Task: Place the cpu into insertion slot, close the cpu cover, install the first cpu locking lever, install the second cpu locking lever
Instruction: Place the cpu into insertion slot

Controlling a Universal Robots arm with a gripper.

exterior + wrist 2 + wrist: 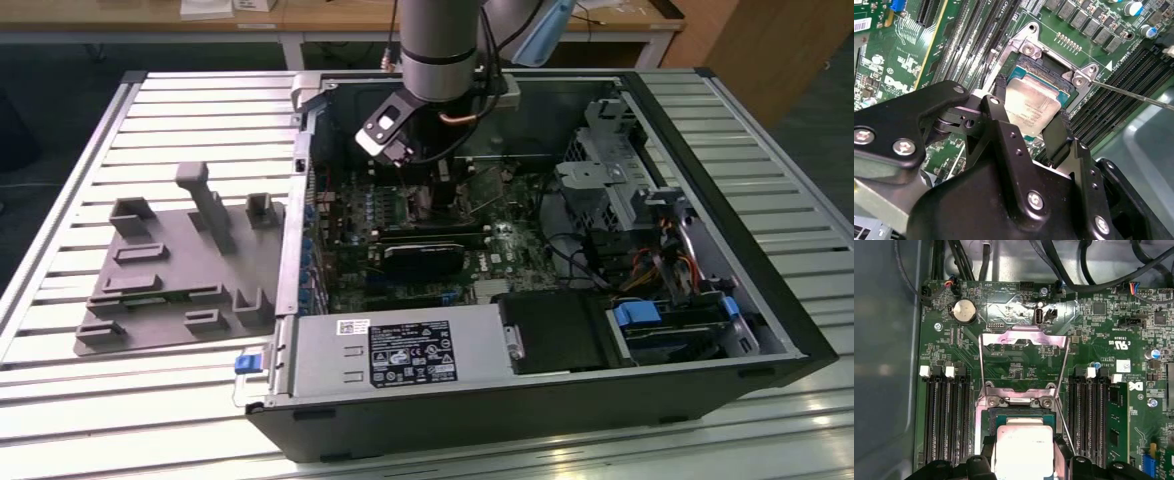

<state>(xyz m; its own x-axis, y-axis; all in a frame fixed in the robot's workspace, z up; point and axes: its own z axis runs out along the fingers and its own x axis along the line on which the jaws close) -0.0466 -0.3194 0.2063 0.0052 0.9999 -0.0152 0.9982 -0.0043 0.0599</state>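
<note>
Cpu [1030, 111], a small flat square chip with dull silver-grey metal top, pinched at two opposite edges between the black fingers [1000, 105] of the gripper [1031, 99], jaws narrowed to the chip's width. Over the insertion slot [1043, 72], a square silvery-rimmed socket on the green circuit board [899, 60]; seated or just above, impossible to tell. In the first wrist view, thin silvery cpu cover [1024, 335] with its square window swung open, lying back just beyond the slot, long black memory slots [946, 420] flanking the slot. In the second wrist view, a thin metal lever rod [1134, 95] slanting away from the slot's corner. In the exterior view, grey robot arm [441, 45] reaching down over the slot inside an open black computer case [761, 340], grey moulded fixture tray [174, 270] well apart from the slot, outside the case.
</note>
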